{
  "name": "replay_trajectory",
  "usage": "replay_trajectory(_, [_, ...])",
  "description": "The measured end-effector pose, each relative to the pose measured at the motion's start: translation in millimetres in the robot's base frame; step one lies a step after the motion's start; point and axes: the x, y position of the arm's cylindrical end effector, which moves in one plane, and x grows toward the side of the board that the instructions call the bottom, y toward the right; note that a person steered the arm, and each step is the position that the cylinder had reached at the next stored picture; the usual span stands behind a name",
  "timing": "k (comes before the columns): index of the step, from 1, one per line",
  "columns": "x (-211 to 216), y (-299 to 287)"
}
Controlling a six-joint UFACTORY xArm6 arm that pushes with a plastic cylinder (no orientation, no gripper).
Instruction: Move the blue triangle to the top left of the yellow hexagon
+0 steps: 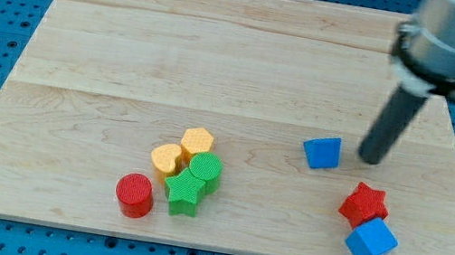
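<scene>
Standing over the wooden counter (131,39), the dark rod comes down from 1 o'clock, and my tip (371,158) is moving just beside the blue triangle (322,152), at its 3 o'clock side. A sliver of bare wood seems to separate them, though I cannot tell for certain whether they touch. No end effector is fitted, only the rod, so nothing is grasped or released.

No containers sit on the counter; every block lies loose on the wood.

The blue triangle lies right of the counter's middle. From this angle it looks nearly square, so its pointing direction and long axis cannot be made out.

The yellow hexagon (197,140) sits well apart from it, toward 9 o'clock. Packed against the hexagon are a 2nd yellow block (166,159) at its 7 o'clock, a green cylinder (206,169) at its 5 o'clock, and a green star (184,191) below those. A red cylinder (134,194) stands near the star, at its 8 o'clock.

At the triangle's 5 o'clock, a red star (365,204) touches a blue cube (371,241).

Open wood lies between the triangle and the hexagon's 3 o'clock side.
</scene>
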Motion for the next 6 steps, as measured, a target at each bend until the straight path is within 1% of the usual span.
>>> replay_trajectory(1, [11.8, -45.4])
replay_trajectory(2, [-23.2, -58.1])
replay_trajectory(3, [-67.9, -32.8])
replay_trajectory(4, [-87.9, -52.4])
replay_trajectory(6, [-60.2, -192.2])
